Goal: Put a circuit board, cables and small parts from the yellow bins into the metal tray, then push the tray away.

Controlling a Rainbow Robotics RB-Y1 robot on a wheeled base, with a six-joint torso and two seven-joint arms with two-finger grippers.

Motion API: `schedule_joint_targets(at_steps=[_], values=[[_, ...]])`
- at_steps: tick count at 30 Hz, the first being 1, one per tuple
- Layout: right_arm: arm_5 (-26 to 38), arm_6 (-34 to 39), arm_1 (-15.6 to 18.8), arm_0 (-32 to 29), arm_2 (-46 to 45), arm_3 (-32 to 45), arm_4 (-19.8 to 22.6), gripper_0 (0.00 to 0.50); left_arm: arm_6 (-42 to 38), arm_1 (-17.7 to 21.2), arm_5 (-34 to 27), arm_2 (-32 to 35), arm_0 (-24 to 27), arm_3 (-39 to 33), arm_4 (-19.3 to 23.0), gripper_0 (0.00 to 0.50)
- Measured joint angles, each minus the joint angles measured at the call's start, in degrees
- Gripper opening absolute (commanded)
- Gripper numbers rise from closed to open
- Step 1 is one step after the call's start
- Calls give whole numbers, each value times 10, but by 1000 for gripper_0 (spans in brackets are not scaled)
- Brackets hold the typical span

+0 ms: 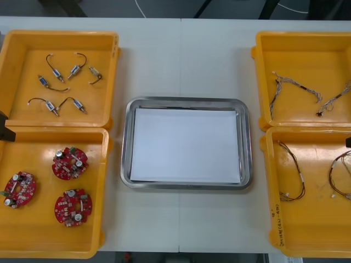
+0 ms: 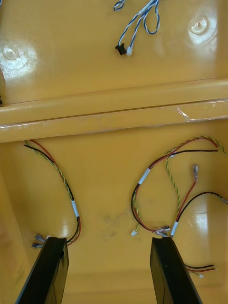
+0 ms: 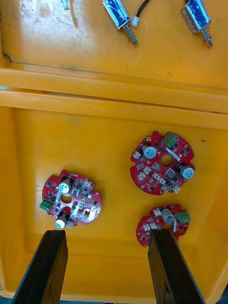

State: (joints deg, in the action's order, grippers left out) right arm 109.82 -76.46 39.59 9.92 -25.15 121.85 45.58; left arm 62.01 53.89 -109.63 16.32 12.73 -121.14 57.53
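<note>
You have one metal tray (image 1: 127, 143) at the middle of the counter (image 1: 186, 60), between the two pairs of bins: shiny raised rim, rounded corners, flat white inside. The left far yellow bin (image 1: 98, 109) holds several small metal parts (image 1: 75, 69), each a short silvery body with a thin curved dark lead, lying apart from one another. The left near yellow bin (image 1: 44, 230) holds three round red circuit boards (image 1: 69, 163), each with a hole at the centre, silver-topped cylinders and a green block on its face, none touching another. Your left end effector (image 3: 108, 232) hangs over this bin, released, its black fingers (image 3: 52, 256) standing well apart with nothing between them; one board lies just ahead of one fingertip, another near the other. The right far yellow bin (image 1: 296, 55) holds twisted blue and white cables (image 2: 140, 19), looped, with small connectors at their ends. The right near yellow bin (image 1: 312, 219) holds red and yellow cables (image 2: 66, 190), run together with black strands, banded in white and ending in small metal terminals. Your right end effector (image 2: 108, 240) hangs over this bin, likewise released, with the cable ends lying close to both fingertips and bare bin floor between them.
</note>
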Motion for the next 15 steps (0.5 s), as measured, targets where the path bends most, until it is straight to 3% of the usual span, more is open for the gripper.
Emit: schedule_joint_targets(at_steps=[6,15], values=[[0,-1,0,-7,-14,1,6,500,0,5,5,0,-13,0,4,500],[0,-3,16,-83,-29,53,17,500,36,46,112,0,-81,5,25,500]])
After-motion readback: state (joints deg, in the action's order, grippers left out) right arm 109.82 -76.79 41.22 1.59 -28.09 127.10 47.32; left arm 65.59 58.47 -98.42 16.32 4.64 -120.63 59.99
